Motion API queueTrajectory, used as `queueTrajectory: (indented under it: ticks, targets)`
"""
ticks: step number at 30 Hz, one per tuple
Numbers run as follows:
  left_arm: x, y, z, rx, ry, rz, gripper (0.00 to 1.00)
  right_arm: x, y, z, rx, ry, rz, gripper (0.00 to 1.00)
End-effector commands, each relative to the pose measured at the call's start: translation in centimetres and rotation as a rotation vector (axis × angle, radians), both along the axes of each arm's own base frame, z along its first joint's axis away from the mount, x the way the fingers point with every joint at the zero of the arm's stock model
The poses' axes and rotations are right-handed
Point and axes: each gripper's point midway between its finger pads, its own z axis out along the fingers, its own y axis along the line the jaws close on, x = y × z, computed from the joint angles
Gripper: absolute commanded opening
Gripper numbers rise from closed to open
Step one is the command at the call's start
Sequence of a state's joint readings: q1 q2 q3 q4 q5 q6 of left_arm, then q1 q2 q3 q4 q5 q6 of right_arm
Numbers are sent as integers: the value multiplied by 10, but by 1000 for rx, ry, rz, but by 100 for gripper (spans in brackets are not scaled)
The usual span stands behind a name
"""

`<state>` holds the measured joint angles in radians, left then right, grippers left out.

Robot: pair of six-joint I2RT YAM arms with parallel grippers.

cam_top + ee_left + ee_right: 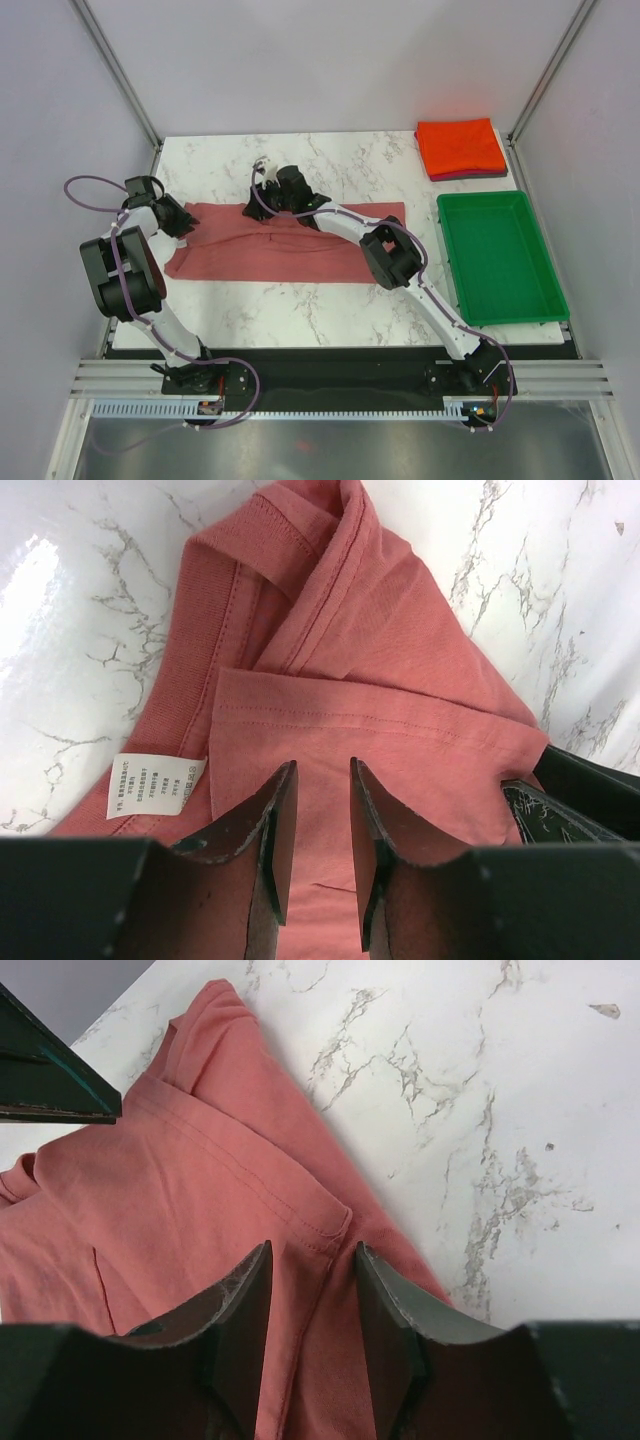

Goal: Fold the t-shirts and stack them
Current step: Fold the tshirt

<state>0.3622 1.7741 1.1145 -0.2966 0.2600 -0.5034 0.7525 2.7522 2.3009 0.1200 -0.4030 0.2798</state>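
Rose tee (290, 255) lies strip-folded across the tabletop (350, 165). Left fingers (265, 825) at its 9 o'clock end, right fingers (240, 1305) at its 12 o'clock edge, both part-open astride cloth for folding; grip unclear.

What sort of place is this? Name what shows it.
Probably a robot lab test cell, not a home: a marble-look table boxed in by plain white panels on aluminium posts, with a left arm and right arm bolted at its near edge.
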Motion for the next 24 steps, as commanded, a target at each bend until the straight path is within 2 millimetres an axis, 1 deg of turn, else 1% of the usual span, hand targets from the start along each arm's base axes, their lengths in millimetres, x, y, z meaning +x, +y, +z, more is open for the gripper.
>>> queueTrajectory:
  ticks: [1,4,5,6,8,10,11,12,13,15,16,17,19,20,22,24]
  targets:
    - [13,10,6,56,-35,-11,35,1,14,49,78,-121,30,47]
    - [15,9,5,50,-35,-16,35,0,16,46,66,-134,29,48]
    - [15,11,5,52,-34,-12,35,0,16,43,60,-136,26,53]
    - [14,11,5,52,-33,-10,35,0,16,41,53,-135,22,54]
    - [15,10,5,55,-34,-12,35,2,15,39,43,-144,17,54]
    - [15,12,5,59,-34,-7,35,1,15,38,38,-153,19,51]
    - [15,12,4,56,-30,-6,35,3,14,38,26,-174,20,46]
    - [15,12,4,57,-31,-6,35,3,13,37,13,-178,19,44]
    - [15,11,5,55,-32,-8,35,4,12,41,7,-191,17,42]
    - [16,12,10,61,-44,-7,35,4,10,42,-6,-212,17,33]
    - [17,12,12,62,-48,-4,35,4,10,45,-9,-223,15,29]
    - [17,13,13,67,-51,-4,35,6,8,51,-12,-237,4,23]
    - [17,13,20,74,-65,0,35,7,7,57,-20,-262,-3,20]
    - [17,14,22,78,-68,2,35,7,6,63,-20,-273,-6,18]
    - [16,15,25,82,-76,6,35,6,5,71,-22,-294,-6,18]
    - [16,15,27,88,-79,9,35,3,4,83,-16,-309,-1,20]
